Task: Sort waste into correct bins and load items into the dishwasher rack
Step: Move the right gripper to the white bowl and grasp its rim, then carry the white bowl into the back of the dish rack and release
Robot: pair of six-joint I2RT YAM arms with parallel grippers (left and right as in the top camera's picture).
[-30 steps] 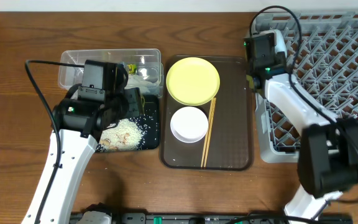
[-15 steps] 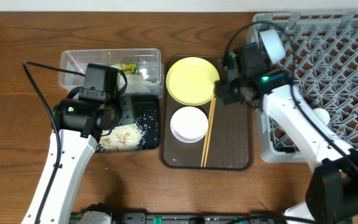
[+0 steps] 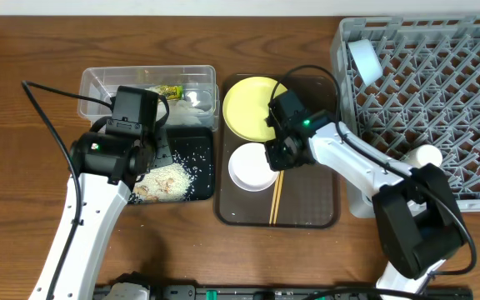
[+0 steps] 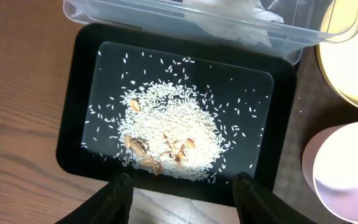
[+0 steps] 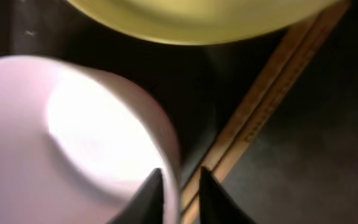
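The pale pink bowl (image 3: 252, 167) sits on the brown serving tray, with the yellow plate (image 3: 252, 108) behind it and the wooden chopsticks (image 3: 278, 187) to its right. My right gripper (image 5: 178, 190) straddles the bowl's right rim, with its jaws a narrow gap apart. One finger is inside the bowl and one outside. The small white cup (image 3: 363, 58) lies in the grey dishwasher rack (image 3: 440, 92). My left gripper (image 4: 182, 196) is open and empty over the near edge of the black tray (image 4: 73, 124), which holds the rice scraps (image 4: 173, 127). The clear tub (image 3: 98, 83) holds the wrapper (image 3: 167, 91) and the tissue (image 3: 192, 100). The light blue bowl is in the rack's back left corner.
The brown serving tray (image 3: 315, 192) lies between the two bins and the rack. The rack's left wall stands close to the tray's right edge. Black cables trail from both arms over the table.
My right arm swung left from the rack's corner across the plate and came down on the bowl's rim. The white cup stayed in the rack. My left arm barely moved.
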